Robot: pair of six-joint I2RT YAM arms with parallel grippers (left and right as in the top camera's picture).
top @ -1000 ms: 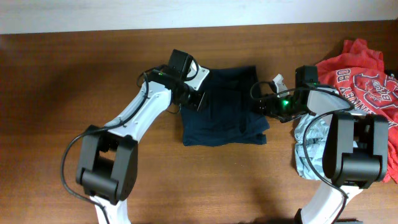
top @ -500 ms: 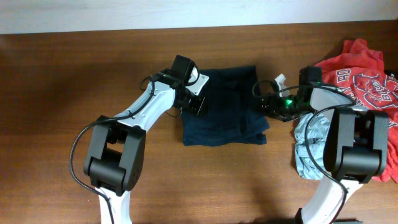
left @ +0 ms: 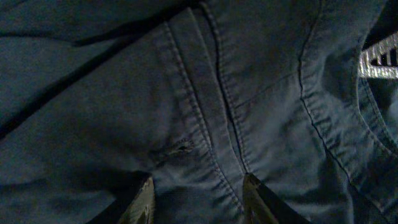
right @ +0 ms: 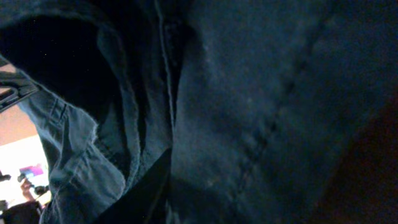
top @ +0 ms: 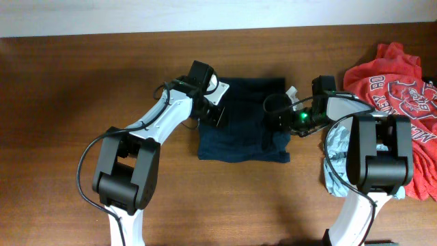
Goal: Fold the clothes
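Observation:
The clothes [top: 246, 133] are a dark navy garment lying folded into a rough square mid-table. My left gripper [top: 218, 115] sits on its left edge. In the left wrist view both fingertips [left: 144, 200] dig into the seamed cloth [left: 205, 106], with the cloth loose between them. My right gripper [top: 278, 123] is pushed into the garment's right edge, where the fabric bunches. In the right wrist view navy cloth [right: 261, 112] fills the frame. It presses against the one dark finger [right: 148, 193] that shows; the other finger is hidden.
A red printed shirt [top: 399, 82] lies crumpled at the far right. A pale grey garment [top: 339, 160] lies under the right arm. A white part of my right gripper shows by the navy cloth's top right corner. Bare wooden table [top: 75, 89] extends to the left.
My right gripper has moved left into the garment's right edge and closed, bunching the fabric and nudging the garment leftward. The left gripper stays at the left edge.

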